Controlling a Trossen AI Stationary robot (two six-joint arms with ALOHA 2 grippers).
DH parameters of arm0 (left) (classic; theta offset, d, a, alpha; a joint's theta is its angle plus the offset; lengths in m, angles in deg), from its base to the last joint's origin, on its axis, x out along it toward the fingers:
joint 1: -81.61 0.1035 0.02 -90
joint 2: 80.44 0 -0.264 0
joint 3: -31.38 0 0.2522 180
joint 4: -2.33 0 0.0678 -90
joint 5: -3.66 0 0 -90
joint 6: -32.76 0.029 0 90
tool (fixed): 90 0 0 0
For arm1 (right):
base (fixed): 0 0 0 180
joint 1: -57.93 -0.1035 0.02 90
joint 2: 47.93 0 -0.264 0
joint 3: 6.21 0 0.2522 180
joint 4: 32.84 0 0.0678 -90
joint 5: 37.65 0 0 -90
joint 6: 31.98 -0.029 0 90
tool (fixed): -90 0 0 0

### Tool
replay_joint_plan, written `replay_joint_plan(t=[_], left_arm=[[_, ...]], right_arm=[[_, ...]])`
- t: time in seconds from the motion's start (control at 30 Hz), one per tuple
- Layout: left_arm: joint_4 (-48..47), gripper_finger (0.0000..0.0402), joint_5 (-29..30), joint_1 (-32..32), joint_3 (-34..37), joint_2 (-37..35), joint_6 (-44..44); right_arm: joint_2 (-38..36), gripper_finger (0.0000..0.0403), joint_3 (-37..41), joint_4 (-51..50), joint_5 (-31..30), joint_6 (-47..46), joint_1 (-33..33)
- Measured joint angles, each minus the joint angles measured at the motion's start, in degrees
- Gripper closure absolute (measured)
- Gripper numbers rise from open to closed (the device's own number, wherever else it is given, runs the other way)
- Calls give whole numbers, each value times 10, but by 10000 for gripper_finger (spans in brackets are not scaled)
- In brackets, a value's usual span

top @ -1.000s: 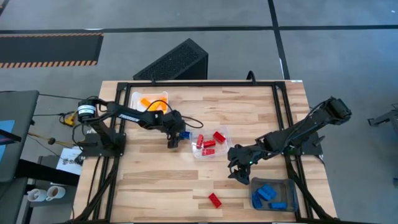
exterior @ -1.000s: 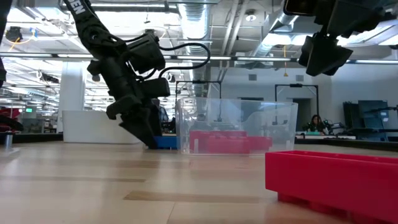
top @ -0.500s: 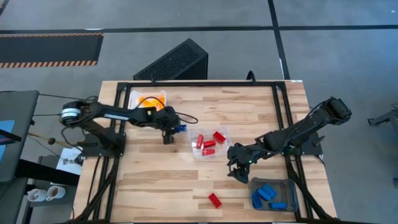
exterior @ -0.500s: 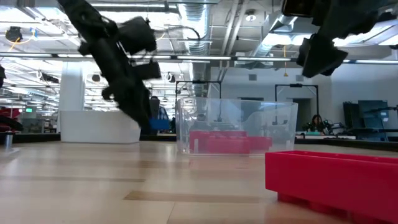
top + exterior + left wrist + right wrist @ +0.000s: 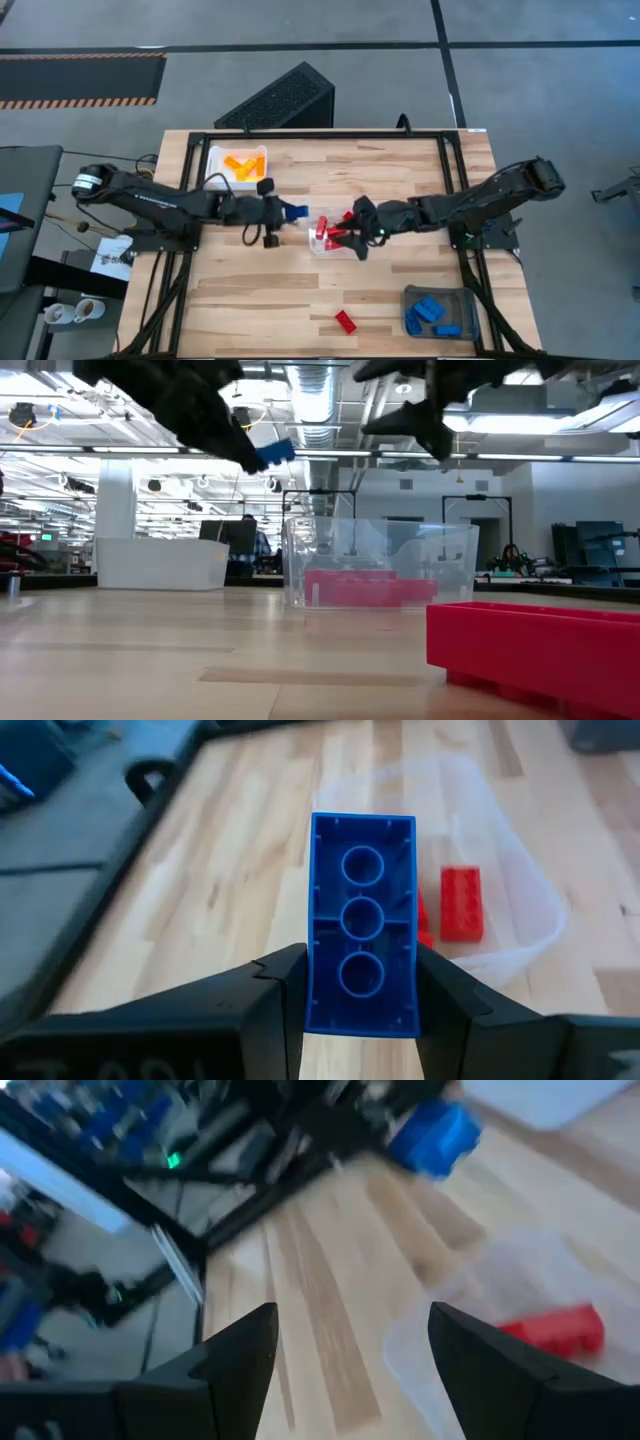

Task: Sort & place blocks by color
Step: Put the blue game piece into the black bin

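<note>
Landmark: clear tray mid-counter.

Nearest the front edge, well in front of the tray: 1 loose red block on the counter, unsorted. In the low view it fills the near right corner.

Front-right of the tray: grey bin with about 3 blue blocks inside. Blue looks mostly done.

In the tray: about 3 red blocks, so red is partly done.

Right pincer hangs right over the tray, fingers spread wide, holding nothing that I can see. Its wrist view shows the tray rim and 1 red block below.

Just left of the tray: left pincer is clamped on 1 blue block, held up off the counter. Wrist view shows the block squeezed between both fingers, hollow underside toward the camera.

Far left of the tray, near the back edge: white tray with a few orange blocks. Orange looks done; no loose orange anywhere else.

My read: roughly 3/4 through. Left to do: held blue block into the grey bin, which is across the counter from the left arm, so probably a handoff to the right pincer; then the loose red into the clear tray.
</note>
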Motion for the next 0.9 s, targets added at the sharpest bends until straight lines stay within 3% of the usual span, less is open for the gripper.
replay_joint_plan(t=[0.2, 0.37, 0.57, 0.9], left_arm=[[38, 301, 137, -84, 0, 11, -25], [59, 301, 184, -111, 0, 12, -56], [89, 301, 187, -114, 0, 44, -90], [173, 301, 181, -114, 0, 122, -101]], right_arm=[[29, 122, -1, 75, 10, -11, 40], [74, 121, -1, 145, 57, -29, 71], [136, 121, -7, 245, 93, -46, 96], [188, 122, -52, 246, 124, -41, 114]])
